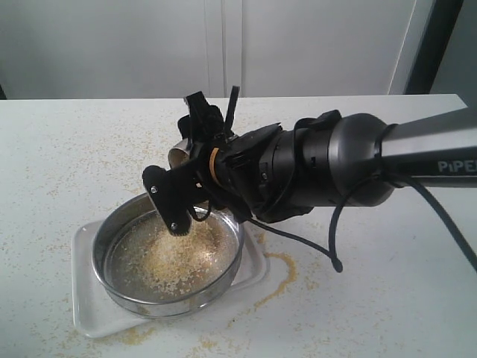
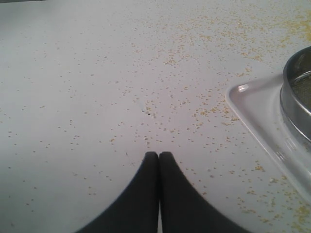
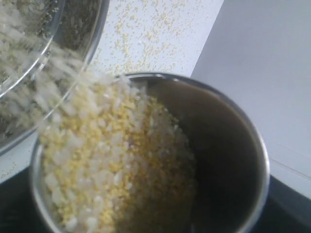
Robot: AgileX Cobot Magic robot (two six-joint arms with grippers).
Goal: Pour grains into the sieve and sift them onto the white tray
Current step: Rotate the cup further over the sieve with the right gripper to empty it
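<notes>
My right gripper [image 1: 185,170] holds a small steel cup [image 1: 179,155], tipped over the far rim of the sieve [image 1: 149,304]. In the right wrist view the cup [image 3: 252,145] is full of mixed yellow and off-white grains [image 3: 107,160]. They spill over its lip into the sieve [image 3: 77,29]. A heap of grains [image 1: 175,250] lies on the mesh. The sieve stands on the white tray [image 1: 89,306]. My left gripper [image 2: 159,154] is shut and empty, low over the table beside the tray [image 2: 252,111] and the sieve [image 2: 294,92]. It is out of the exterior view.
Loose grains are scattered over the white table [image 1: 387,298], with a thicker yellow arc [image 1: 282,274] just right of the tray. A black cable [image 1: 313,245] hangs from the right arm. A white wall stands behind the table.
</notes>
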